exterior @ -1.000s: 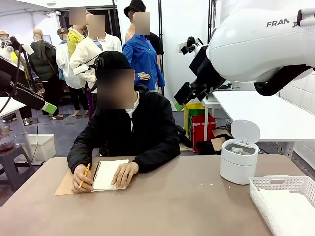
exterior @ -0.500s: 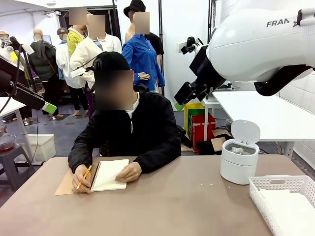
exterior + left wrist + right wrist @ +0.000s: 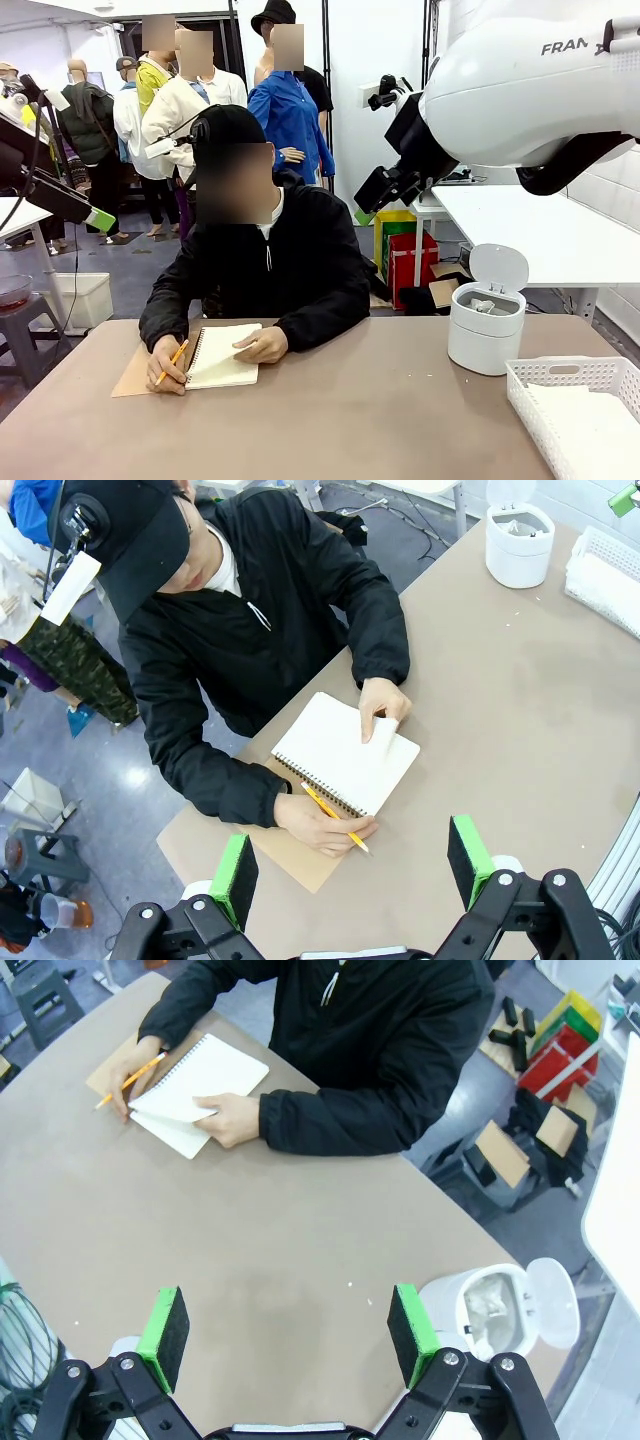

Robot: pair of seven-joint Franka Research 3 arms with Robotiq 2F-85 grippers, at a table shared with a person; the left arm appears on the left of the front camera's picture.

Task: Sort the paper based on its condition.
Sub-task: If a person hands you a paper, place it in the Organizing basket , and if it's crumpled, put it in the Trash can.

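- L gripper (image 3: pixel 352 870): jaws apart, nothing between the pads. Hangs above the table (image 3: pixel 520 720).
- Straight ahead of L gripper, in line w/ the gap between its fingers: spiral notebook (image 3: pixel 340 755), open, white page up.
- Person's hand (image 3: pixel 325 825) w/ yellow pencil (image 3: pixel 335 818) rests at the notebook edge nearest the claw. The other hand (image 3: pixel 383 705) curls a page corner up at the far edge.
- R gripper (image 3: pixel 288 1322): jaws apart, empty, above bare tabletop.
- Just beside R gripper's picture-right pad: white bin (image 3: pixel 445 1295), lid flipped open, crumpled paper wad (image 3: pixel 487 1300) inside.
- Notebook sits well ahead of R gripper, off to its picture-left pad side.
- Flat paper (image 3: pixel 590 425) lies in the white basket (image 3: pixel 570 365) next to the bin, far ahead-right of L gripper.
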